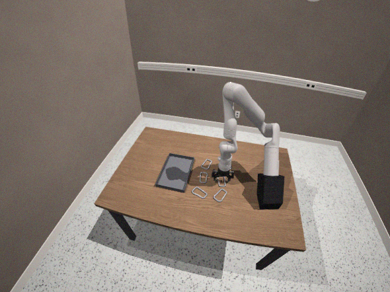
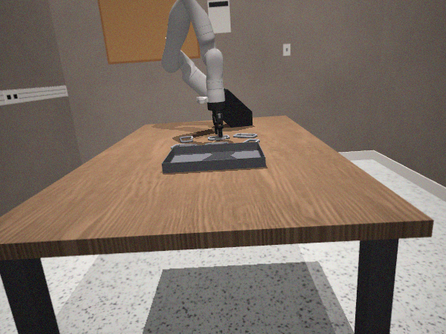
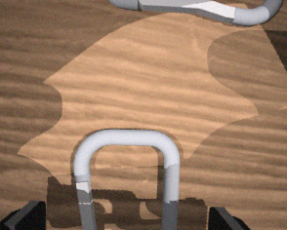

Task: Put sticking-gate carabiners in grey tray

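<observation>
My gripper (image 1: 222, 180) (image 2: 219, 135) (image 3: 128, 220) is open and empty, low over a silver carabiner (image 1: 222, 186) (image 3: 129, 137) lying flat. Its fingers stand apart on either side of that carabiner. In the wrist view its rounded end and a joint on its left bar show; the rest is cut off. Another carabiner (image 3: 171, 6) crosses the top edge of the wrist view. In the top view, one carabiner (image 1: 210, 165) lies behind left, one (image 1: 207, 177) left, one (image 1: 198, 195) front left and one (image 1: 223, 196) in front. The grey tray (image 1: 170, 189) (image 2: 215, 166) holds no carabiner.
The tray's low walls stand left of the carabiners in the top view. The black arm base (image 1: 270, 191) (image 2: 238, 109) stands at the right of the wooden table (image 1: 149, 208) (image 2: 212, 200). The arm's shadow falls across the tray and table.
</observation>
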Robot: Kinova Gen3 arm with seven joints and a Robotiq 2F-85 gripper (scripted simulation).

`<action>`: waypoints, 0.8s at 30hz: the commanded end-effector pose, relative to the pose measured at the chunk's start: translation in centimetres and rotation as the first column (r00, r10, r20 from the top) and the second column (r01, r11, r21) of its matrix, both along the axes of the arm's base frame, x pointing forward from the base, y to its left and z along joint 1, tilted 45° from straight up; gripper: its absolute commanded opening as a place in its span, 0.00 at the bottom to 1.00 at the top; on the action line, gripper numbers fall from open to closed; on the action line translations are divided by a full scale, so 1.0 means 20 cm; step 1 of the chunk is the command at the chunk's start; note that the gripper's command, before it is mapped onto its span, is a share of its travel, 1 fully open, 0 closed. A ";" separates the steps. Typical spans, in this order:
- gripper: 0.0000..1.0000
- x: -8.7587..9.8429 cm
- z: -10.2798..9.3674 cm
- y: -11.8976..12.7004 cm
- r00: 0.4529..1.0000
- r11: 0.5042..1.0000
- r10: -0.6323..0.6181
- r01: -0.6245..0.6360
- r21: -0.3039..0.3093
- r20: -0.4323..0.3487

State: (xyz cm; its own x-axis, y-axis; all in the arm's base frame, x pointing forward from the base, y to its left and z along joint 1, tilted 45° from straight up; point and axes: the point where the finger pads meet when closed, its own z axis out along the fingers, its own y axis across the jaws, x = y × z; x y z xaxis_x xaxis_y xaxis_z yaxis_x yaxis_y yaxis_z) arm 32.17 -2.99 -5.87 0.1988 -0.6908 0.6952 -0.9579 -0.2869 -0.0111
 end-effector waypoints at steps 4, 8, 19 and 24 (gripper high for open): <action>1.00 0.00 0.00 0.00 1.000 1.000 0.001 -0.001 0.001 0.000; 1.00 -0.05 0.25 0.24 1.000 1.000 0.001 -0.001 0.001 0.000; 1.00 -0.05 0.30 0.29 1.000 1.000 0.001 -0.001 0.001 0.000; 1.00 -0.06 0.31 0.29 1.000 1.000 0.004 -0.004 -0.007 0.005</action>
